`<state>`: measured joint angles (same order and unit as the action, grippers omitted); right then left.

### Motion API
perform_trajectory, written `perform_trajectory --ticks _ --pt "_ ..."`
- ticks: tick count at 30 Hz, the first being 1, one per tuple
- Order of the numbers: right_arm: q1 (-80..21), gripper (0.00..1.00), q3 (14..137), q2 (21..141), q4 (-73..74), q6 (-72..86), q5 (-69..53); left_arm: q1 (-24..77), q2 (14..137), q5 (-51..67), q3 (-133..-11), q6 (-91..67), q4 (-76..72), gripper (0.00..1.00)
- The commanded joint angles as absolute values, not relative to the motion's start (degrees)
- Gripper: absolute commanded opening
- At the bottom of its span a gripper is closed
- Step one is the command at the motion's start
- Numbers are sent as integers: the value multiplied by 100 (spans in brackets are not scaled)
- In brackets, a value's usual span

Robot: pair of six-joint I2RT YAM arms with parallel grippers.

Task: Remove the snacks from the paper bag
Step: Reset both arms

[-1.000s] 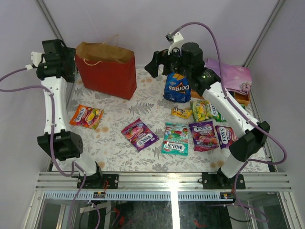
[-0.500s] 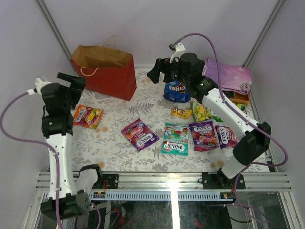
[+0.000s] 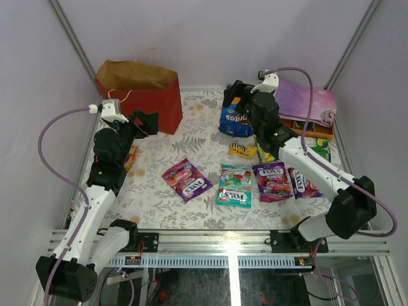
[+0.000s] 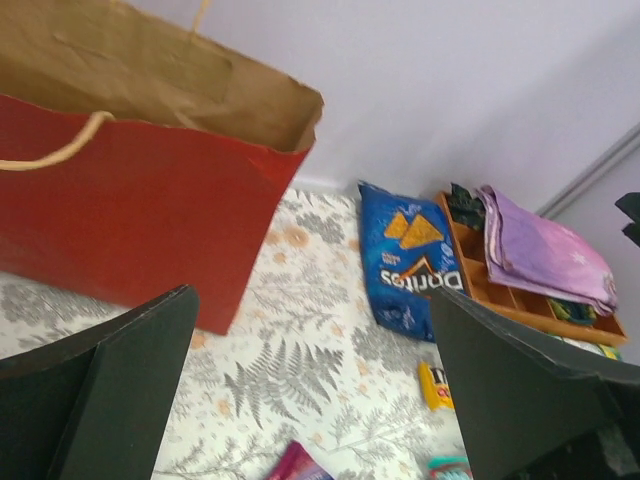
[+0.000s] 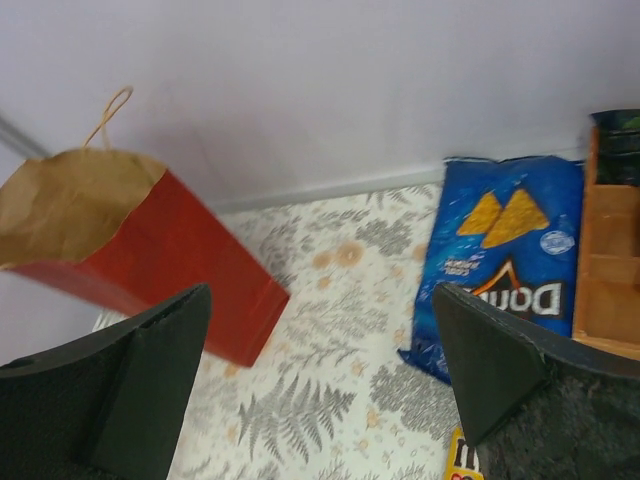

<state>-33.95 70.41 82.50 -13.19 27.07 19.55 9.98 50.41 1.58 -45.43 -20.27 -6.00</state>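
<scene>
The red paper bag (image 3: 137, 95) stands upright and open at the back left; its brown inside shows in the left wrist view (image 4: 150, 190) and the right wrist view (image 5: 130, 240). The blue Doritos bag (image 3: 235, 118) lies at the back, also in the wrist views (image 4: 405, 260) (image 5: 505, 260). A yellow pack (image 3: 242, 150), green pack (image 3: 271, 148), teal pack (image 3: 234, 186), purple pack (image 3: 272, 180) and pink packs (image 3: 186, 180) (image 3: 303, 183) lie on the table. My left gripper (image 3: 148, 121) (image 4: 310, 400) is open and empty, in front of the bag. My right gripper (image 3: 233, 97) (image 5: 320, 390) is open and empty, over the Doritos bag.
An orange wooden tray (image 3: 315, 131) with a folded purple cloth (image 3: 306, 101) stands at the back right. An orange candy pack (image 3: 132, 157) lies partly under my left arm. Grey walls close in the back and both sides.
My left arm has pulled away from the bag's left side, forward and right. The bag shifted a little left. My right gripper moved right, leaving the Doritos bag lying on the table.
</scene>
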Motion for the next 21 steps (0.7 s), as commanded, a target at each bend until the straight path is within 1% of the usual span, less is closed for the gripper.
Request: perform_trajectory --ticks 1,5,10,21 --pt "-3393 99 7044 8370 -2095 2714 3081 1010 4883 -141 -4308 -1502 -1841 100" --pt "-3403 100 7026 8659 -2277 2843 2929 1013 4827 13 -4298 -1499 -1678 100" --pt "-3401 100 7041 8846 -2392 2906 2575 1011 4752 -228 -4467 -1418 -1248 100" --pt "-3405 100 6935 8745 -2240 2626 2678 1011 4713 -513 -4637 -1436 -895 100"
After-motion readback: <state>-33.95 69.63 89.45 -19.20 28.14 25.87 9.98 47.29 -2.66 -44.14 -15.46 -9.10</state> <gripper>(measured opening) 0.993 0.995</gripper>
